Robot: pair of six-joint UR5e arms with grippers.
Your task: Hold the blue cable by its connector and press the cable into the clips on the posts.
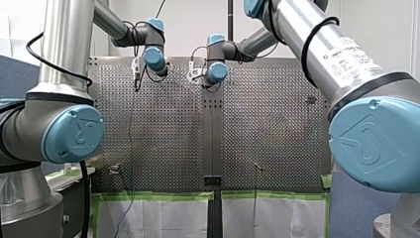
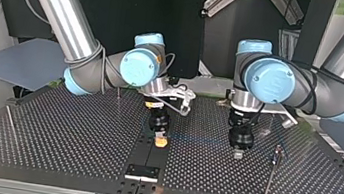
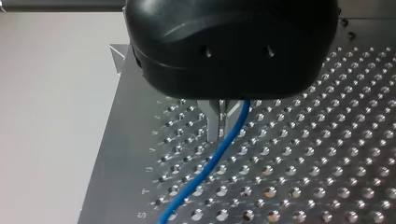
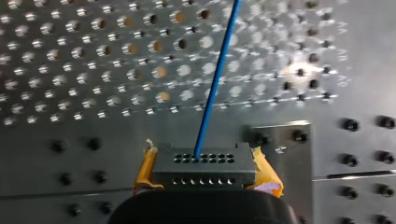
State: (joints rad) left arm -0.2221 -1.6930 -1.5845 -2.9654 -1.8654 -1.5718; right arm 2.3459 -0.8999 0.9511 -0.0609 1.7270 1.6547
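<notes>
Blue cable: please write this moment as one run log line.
right gripper: shut on black perforated connector | left gripper: shut, thin blue cable alongside

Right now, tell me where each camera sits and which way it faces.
Front: behind the shoulders, looking over the table; my left arm and my right arm frame it.
Top: across the table, facing both arms.
Left wrist: on my left arm, looking along left gripper at the cable.
Right wrist: on my right arm; right gripper clamps the connector.
Shared: both wrist views show the cable.
</notes>
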